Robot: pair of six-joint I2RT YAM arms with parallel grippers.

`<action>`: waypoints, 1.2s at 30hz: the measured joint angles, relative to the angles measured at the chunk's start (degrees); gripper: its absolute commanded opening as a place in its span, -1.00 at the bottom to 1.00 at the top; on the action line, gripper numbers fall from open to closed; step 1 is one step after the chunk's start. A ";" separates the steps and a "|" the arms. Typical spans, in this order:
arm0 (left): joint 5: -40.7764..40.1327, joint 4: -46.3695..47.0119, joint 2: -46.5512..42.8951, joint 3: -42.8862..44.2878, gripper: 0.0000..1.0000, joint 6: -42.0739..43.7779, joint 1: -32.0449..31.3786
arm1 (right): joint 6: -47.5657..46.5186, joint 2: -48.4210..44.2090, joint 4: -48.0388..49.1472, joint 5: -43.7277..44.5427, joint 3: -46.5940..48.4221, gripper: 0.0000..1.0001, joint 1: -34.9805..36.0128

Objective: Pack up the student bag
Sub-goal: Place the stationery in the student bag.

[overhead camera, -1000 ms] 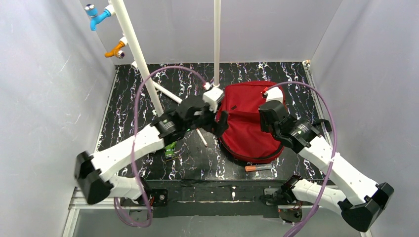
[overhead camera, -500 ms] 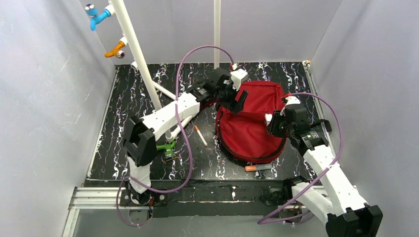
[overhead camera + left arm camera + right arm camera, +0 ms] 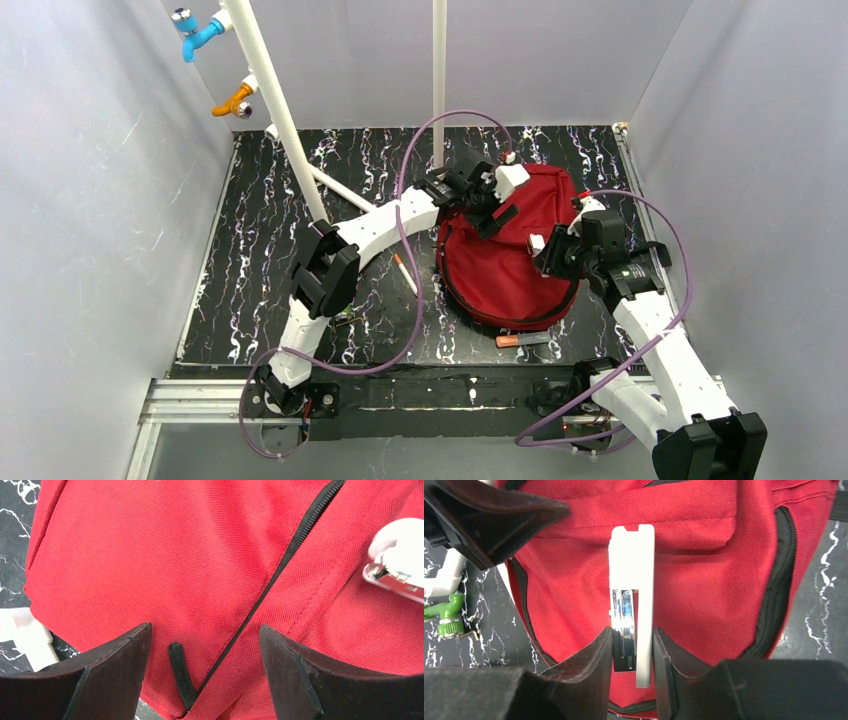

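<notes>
Both over woven red student bag point(image 3: 175, 555): left gripper point(image 3: 204, 630) spread, right gripper point(image 3: 633, 640) pinching white stapler point(image 3: 636, 565).

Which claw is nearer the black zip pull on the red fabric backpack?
Left. The left gripper, open, flanks the zip pull; the right gripper, clamping a white stapler, hangs farther along the backpack.

Nothing legible shows (no print on the student bag point(image 3: 175, 555) under the left gripper point(image 3: 204, 630), none on the right gripper point(image 3: 633, 632)'s white stapler point(image 3: 640, 580)).
</notes>
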 measured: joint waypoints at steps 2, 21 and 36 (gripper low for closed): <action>-0.09 -0.22 0.26 0.00 0.52 1.86 -0.63 | -0.52 0.00 -1.36 1.07 1.07 -0.58 0.00; 5.79 8.02 -4.96 -13.40 0.17 -4.13 -3.04 | 4.04 12.85 -0.42 -1.40 10.78 -0.62 -1.25; 2.05 3.91 -4.94 -2.49 0.45 -2.60 -3.06 | 4.57 11.67 9.70 -3.58 -1.64 -0.63 -1.44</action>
